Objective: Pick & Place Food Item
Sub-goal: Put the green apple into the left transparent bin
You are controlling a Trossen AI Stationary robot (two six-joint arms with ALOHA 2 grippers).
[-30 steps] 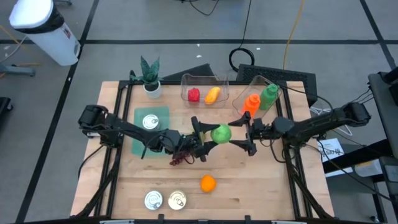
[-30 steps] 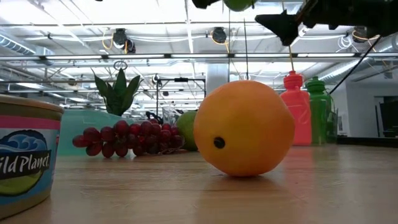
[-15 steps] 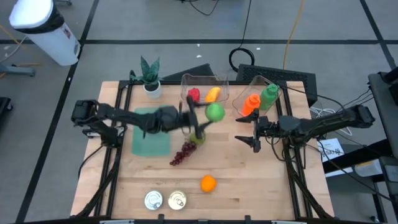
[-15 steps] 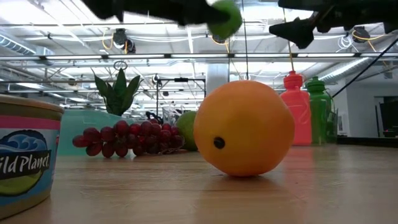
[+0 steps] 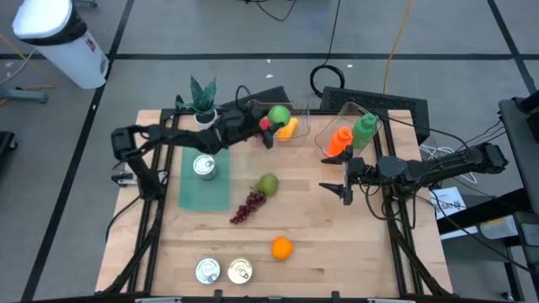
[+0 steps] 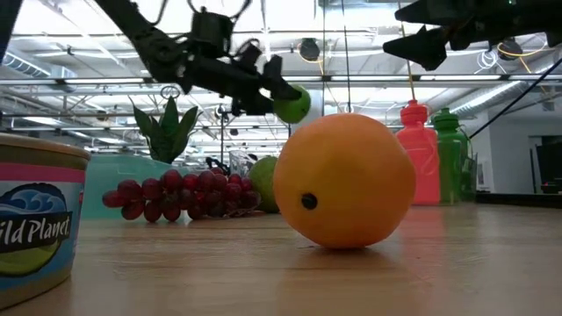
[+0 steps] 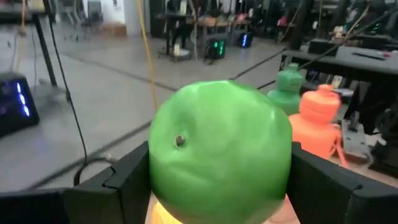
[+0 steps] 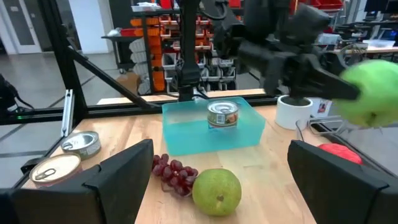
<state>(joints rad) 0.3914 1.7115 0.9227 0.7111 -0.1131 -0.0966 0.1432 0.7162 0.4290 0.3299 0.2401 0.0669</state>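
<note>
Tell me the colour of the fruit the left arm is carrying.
Bright green: an apple, held in the left gripper. Left wrist view shows it best.

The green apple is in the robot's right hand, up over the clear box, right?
Not quite. The green apple is in the left hand, not the right; the high view shows it over the clear box. The right hand is open and empty.

The table holds three cans: one (image 5: 203,166) on the teal mat (image 5: 206,192) and two (image 5: 208,271) (image 5: 240,270) at the near edge. The fruit comes to one green apple (image 5: 279,114), one pear (image 5: 268,183), one orange (image 5: 281,247) and one bunch of grapes (image 5: 247,207). There are two clear bins (image 5: 253,108) (image 5: 349,111), two bottles, orange (image 5: 339,140) and green (image 5: 364,130), and one potted plant (image 5: 204,103).
</note>
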